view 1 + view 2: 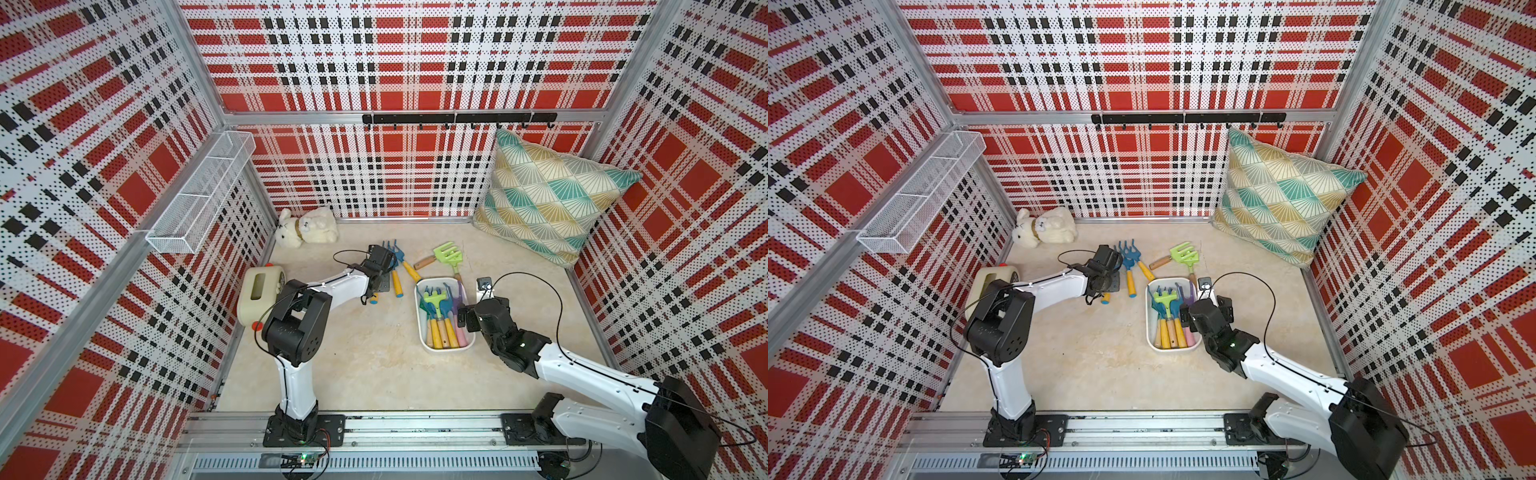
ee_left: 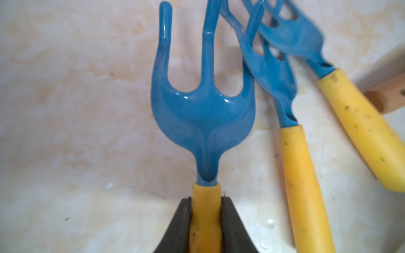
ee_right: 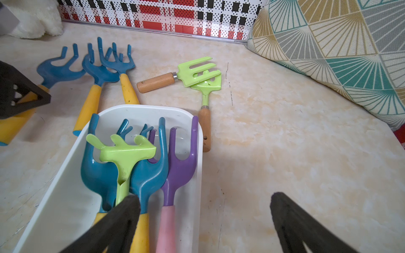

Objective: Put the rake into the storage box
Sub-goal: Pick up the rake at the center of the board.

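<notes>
**Marbled counter [image 1: 374, 365], plaid walls: left tool [image 2: 206, 202] holding a blue rake [image 2: 202, 114] by its handle**

Red plaid panels are standing round the beige counter, with a patterned cushion [image 1: 552, 195] leaning in the far corner. On the left arm's side of the storage box [image 3: 142, 107], near it but apart, the blue rake is lying beside two more blue rakes [image 2: 274, 72]. The left tool is gripping it narrow, its dark fingers [image 2: 230, 219] pressing either side of the yellow handle just below the neck. Whether the rake is resting on the counter or sitting just off it, I cannot tell. The right tool [image 3: 205, 197] is hanging wide and empty at the right side of the box, one finger above the rakes already inside.

The rake is looking light and stiff, with a glossy hard head and a smooth handle that could swivel in a pinch. Holding it close to the neck should be keeping the head from drooping. Its curved prongs are crowding the neighbour's, so a straight lift is probably the safest way clear. The box is filling up, so laying the rake parallel to the others seems wisest.
</notes>
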Motion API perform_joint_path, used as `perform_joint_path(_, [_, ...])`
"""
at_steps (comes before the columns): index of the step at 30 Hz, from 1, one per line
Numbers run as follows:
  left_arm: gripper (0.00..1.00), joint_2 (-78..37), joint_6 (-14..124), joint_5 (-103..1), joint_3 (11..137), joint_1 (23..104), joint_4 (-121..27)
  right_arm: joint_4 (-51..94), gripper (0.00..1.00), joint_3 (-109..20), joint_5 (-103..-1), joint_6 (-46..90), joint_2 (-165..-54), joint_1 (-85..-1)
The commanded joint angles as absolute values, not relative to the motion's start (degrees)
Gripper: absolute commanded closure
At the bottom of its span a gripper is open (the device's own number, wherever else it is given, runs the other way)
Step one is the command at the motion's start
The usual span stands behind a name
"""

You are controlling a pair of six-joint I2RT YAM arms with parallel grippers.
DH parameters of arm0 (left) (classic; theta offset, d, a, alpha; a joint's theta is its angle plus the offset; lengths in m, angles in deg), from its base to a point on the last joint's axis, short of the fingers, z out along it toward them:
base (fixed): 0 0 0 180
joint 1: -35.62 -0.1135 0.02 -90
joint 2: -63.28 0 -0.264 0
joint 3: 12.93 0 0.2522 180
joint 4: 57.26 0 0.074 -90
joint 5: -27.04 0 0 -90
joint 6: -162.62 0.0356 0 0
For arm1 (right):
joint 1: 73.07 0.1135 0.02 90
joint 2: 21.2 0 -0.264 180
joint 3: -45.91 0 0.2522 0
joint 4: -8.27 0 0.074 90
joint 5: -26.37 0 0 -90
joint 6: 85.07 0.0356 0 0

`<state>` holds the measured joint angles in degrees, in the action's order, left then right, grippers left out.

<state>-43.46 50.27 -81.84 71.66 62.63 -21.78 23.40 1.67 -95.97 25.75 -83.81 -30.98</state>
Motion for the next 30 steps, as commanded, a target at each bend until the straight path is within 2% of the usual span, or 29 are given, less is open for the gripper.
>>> perform_joint_path(1, [1.0, -37.9, 51.2, -89.7, 72.9, 63.8, -17.2, 22.9, 0.0, -0.2, -96.3, 25.8, -83.9, -31.4])
perform_joint_path(5, [1.0, -38.2, 51.2, -101.9, 76.8, 64.8, -6.8, 22.9, 0.0, -0.2, -96.1, 25.7, -83.7, -31.4])
perform_joint_path(12, [1.0, -37.0, 51.2, -108.8, 77.8, 64.8, -0.9, 22.8, 0.0, -0.1, -95.9, 25.8, -83.6, -31.4])
perform_joint_path(20, [1.0, -28.0, 49.3, -97.5, 77.4, 67.8, -3.0, 22.8, 0.0, -0.1, -96.4, 26.1, -83.5, -31.4])
perform_joint_path(26, [1.0, -19.0, 43.1, -87.8, 71.0, 75.3, -13.8, 23.7, 0.0, 0.3, -96.3, 27.4, -80.9, -32.8])
perform_joint_path(30, [1.0, -14.6, 37.4, -84.8, 64.5, 82.1, -23.6, 23.4, 0.0, 2.4, -92.2, 29.0, -77.7, -38.1])
